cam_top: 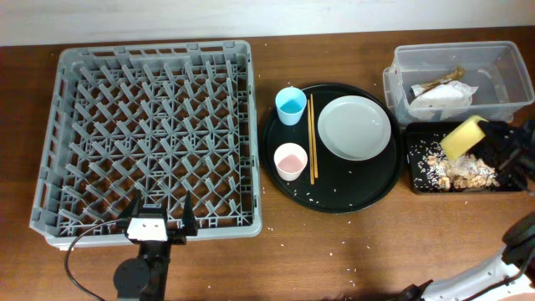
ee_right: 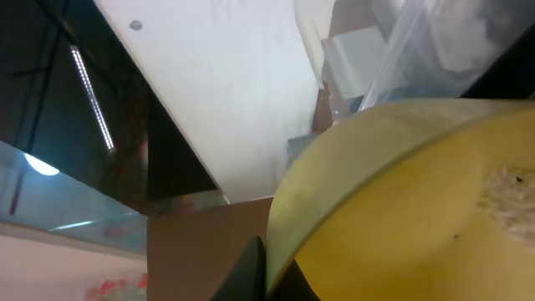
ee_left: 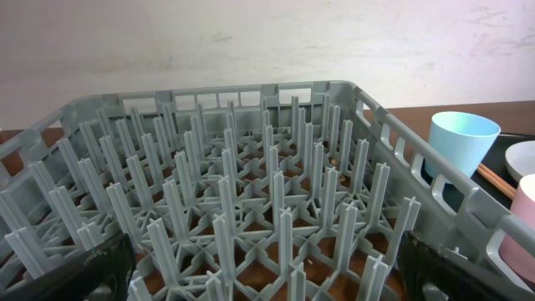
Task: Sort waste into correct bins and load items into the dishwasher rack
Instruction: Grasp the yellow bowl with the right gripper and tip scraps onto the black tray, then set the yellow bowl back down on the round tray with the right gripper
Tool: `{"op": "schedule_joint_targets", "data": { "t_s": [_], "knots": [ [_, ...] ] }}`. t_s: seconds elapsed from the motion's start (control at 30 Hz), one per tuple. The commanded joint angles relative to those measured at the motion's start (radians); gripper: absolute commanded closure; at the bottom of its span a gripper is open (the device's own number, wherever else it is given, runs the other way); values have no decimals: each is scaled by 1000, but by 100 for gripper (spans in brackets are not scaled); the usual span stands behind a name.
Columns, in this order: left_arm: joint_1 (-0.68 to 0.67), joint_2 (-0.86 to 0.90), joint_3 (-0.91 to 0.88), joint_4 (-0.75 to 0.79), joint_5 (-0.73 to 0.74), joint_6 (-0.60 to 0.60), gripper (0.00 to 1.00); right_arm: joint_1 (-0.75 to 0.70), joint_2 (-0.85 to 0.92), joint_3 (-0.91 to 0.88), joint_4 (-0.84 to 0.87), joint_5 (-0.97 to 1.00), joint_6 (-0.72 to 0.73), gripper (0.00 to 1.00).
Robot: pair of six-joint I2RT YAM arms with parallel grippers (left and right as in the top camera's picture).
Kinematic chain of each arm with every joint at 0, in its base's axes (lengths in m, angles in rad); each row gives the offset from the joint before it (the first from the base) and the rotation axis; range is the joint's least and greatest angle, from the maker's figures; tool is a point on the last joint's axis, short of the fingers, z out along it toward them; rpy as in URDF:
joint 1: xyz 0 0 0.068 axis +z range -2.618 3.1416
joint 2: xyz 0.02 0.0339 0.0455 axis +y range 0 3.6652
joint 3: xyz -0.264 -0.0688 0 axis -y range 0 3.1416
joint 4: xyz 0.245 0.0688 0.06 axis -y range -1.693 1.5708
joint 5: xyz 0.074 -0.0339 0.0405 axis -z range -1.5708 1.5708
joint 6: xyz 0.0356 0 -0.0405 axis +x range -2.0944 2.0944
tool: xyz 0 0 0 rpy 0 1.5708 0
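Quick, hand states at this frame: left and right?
Left hand: open, empty, at the dishwasher rack's near edge.
Right hand: closed on the yellow bowl, tilted over the black tray.

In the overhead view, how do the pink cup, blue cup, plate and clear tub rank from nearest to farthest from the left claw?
From the left claw:
1. Pink cup, near left of the round tray.
2. Blue cup, tray's far left.
3. Plate, tray's right side.
4. Clear tub, far right corner.
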Motion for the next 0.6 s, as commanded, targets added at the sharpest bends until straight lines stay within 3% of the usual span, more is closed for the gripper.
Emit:
{"op": "schedule_joint_targets", "data": {
  "t_s": [0.0, 0.27, 0.4, 0.47, 0.57],
  "knots": [
    [6, -5, -3, -4, 0, 15, 0, 1, 3, -4, 7, 9, 22, 96],
    [6, -5, -3, -4, 0, 15, 0, -69, 3, -4, -1, -47, 12, 96],
    [6, -5, -3, -4, 0, 15, 0, -31, 3, -4, -30, -47, -35, 96],
    [6, -5, -3, -4, 0, 15, 0, 5, 3, -4, -17, -87, -130, 96],
    [6, -5, -3, -4, 0, 15, 0, 5, 2, -4, -40, -86, -124, 96]
  ]
}}
